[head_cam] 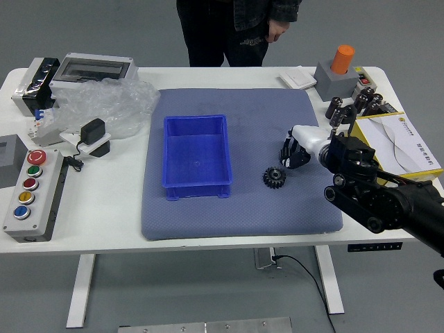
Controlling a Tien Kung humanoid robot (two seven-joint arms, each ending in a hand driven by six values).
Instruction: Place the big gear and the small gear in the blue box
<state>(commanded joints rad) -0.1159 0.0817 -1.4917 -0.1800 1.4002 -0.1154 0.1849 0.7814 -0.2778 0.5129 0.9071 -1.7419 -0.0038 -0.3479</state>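
The blue box [197,152] stands upright on the mat [250,215]; its raised rim could catch a gear carried in too low, or the push could slide the box. Right of it, the single gear in plain sight, which I take for the big gear [275,177], lies on the mat, outside the box. It sits just beside the robot's working fingers, so a low sweep towards the box could knock it away. Beyond the table, a person's hand [276,29] hangs idle. The robot's right hand [309,141] has its fingers curled down at the mat, grasping, I judge, the small gear, which they hide. If the pinch catches only an edge, the gear could twist or drop on lifting.
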